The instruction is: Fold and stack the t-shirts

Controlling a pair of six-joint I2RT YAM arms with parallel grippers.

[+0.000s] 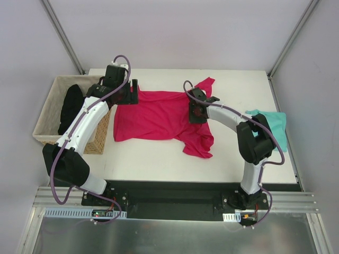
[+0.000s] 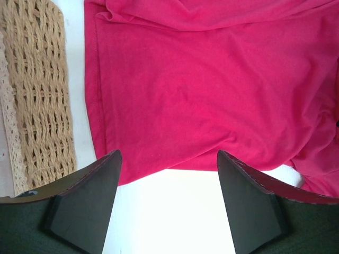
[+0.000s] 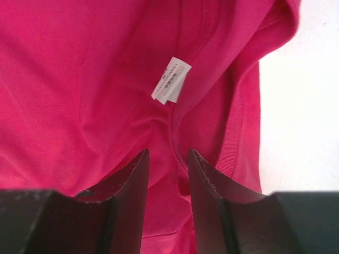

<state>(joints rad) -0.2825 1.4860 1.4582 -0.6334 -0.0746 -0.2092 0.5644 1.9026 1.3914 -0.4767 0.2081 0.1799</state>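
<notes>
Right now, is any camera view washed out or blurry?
Left wrist view: the white table between the dark fingers is blown out, while the magenta-pink cloth t-shirt is sharp. Right wrist view: the small white neck label shows, its print too blurred to read. Top external view: even light, only soft shadows.

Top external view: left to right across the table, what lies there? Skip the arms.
Tan woven wicker basket → bright magenta-pink cloth t-shirt → teal-turquoise cloth t-shirt
</notes>
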